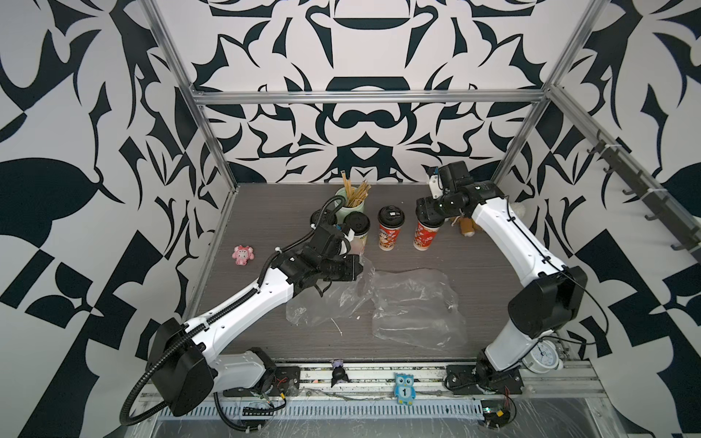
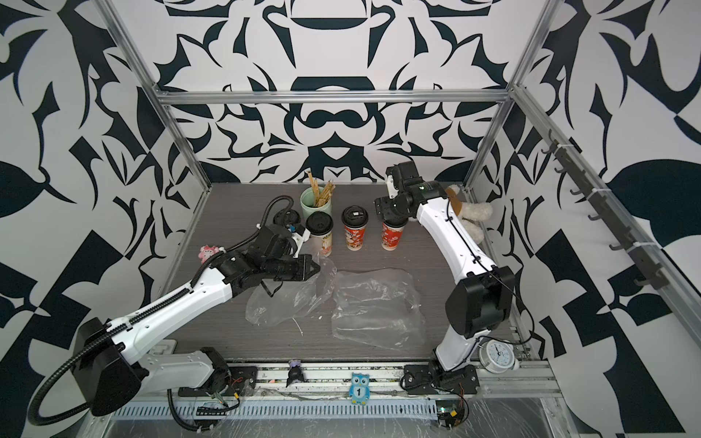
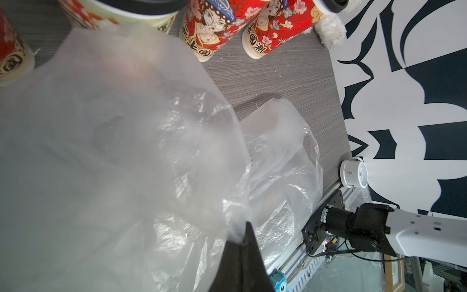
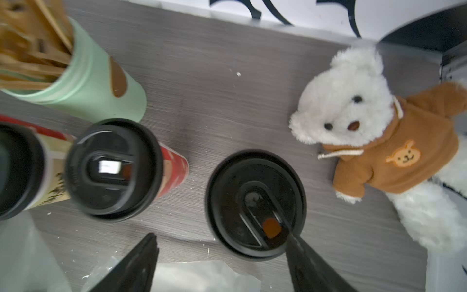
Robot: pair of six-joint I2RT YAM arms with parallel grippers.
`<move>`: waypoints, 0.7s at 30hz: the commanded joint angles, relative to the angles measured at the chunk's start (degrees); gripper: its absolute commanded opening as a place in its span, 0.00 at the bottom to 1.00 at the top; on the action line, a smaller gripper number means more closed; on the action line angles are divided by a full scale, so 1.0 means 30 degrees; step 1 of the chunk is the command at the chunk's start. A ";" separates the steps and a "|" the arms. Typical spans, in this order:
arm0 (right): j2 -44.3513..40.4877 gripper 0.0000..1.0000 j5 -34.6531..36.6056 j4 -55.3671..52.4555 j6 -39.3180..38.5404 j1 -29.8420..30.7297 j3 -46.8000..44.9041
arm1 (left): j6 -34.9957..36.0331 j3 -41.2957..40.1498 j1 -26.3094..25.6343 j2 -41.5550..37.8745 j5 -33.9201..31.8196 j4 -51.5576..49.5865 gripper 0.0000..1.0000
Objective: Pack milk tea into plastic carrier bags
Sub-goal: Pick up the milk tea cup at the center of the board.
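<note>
The target cup (image 1: 424, 239), a red milk tea, stands upright on the surface (image 1: 265, 235), its long axis vertical. It is the cup of the row farthest from the mint-green stick cup (image 1: 351, 203), past the cream cup (image 1: 359, 232) and the middle red cup (image 1: 390, 232). A fourth cup (image 2: 284, 219) shows only its lid beside the stick cup, behind the left wrist.

The right fingers (image 4: 141, 263) hang spread wide and empty directly over the target cup and point down at a slant. In the wrist view its black lid (image 4: 255, 202) lies off-centre in the gap, and one fingertip overlaps its rim. I cannot tell whether that tip touches it. The right arm is clearly the nearer one, with its forearm reaching toward the back wall and its wrist bent down.

The left fingers (image 3: 242, 257) are closed on an edge of one carrier bag (image 1: 333, 299), holding the film raised on the robot's side of the stick cup. The second bag (image 1: 417, 307) lies flat just beside it. The likely next step is a descent along the cup's axis after centring.
</note>
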 commanded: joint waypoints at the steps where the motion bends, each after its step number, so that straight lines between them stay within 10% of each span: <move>1: 0.0244 0.88 0.0973 -0.1453 -0.0454 -0.0253 0.1241 | -0.0214 -0.0025 0.0112 -0.0272 0.0511 0.0559 0.00; 21: 0.2653 0.83 0.0624 -0.2057 -0.0583 -0.0445 0.3153 | -0.0507 -0.0437 0.0152 -0.0096 0.0745 0.1193 0.00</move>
